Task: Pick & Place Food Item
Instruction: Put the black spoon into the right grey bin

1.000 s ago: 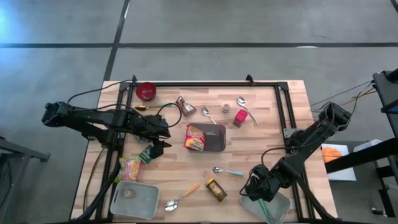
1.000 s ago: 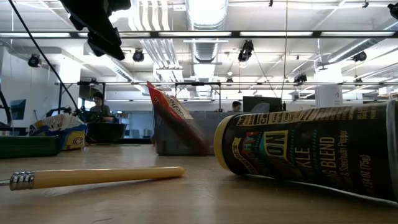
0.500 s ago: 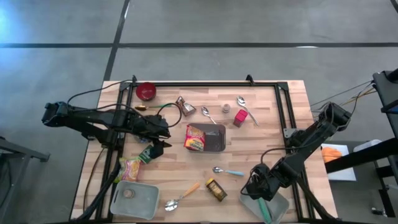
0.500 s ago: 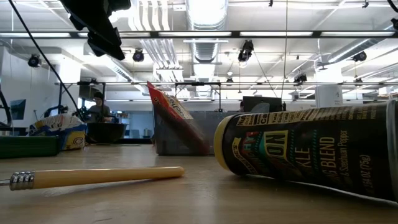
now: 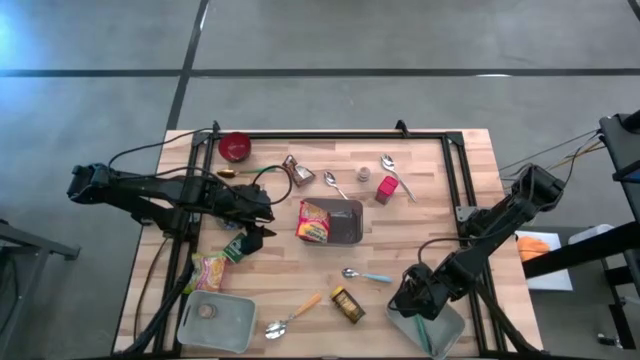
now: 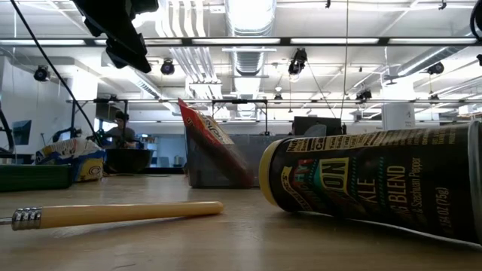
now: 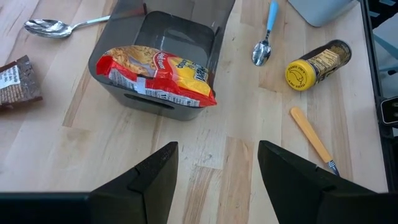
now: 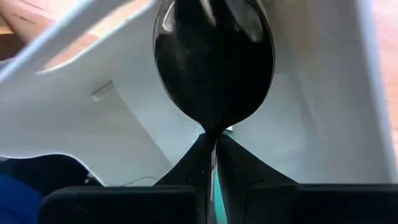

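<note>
A red-and-yellow noodle packet (image 5: 314, 221) (image 7: 155, 71) leans in a grey bin (image 5: 345, 222) at mid-table. My left gripper (image 5: 255, 232) (image 7: 217, 168) hovers open left of the bin, with nothing between its fingers. Over the grey tray (image 5: 452, 335) at the near right corner, my right gripper (image 5: 408, 303) (image 8: 214, 146) is shut on a spoon. The spoon's dark bowl (image 8: 211, 62) sticks up from the fingertips. A teal handle (image 5: 424, 337) shows over the tray beside the gripper. My right gripper pinches the spoon between its two fingers at the neck (image 8: 213, 132), where the bowl meets the teal handle. The fingers slant steeply down from above. The bowl points up and the handle runs down into the tray; whether it touches the tray floor, I cannot tell.
A spice jar (image 5: 348, 305) (image 6: 376, 181) lies on its side near the front edge, beside a wooden-handled spoon (image 5: 292, 315). A blue-handled spoon (image 5: 366, 275), a green snack pack (image 5: 212, 268), a second tray (image 5: 215, 320), a red bowl (image 5: 236, 146) and a brown packet (image 5: 298, 172) lie around.
My right gripper has sunk toward the grey tray, still shut on the spoon.
</note>
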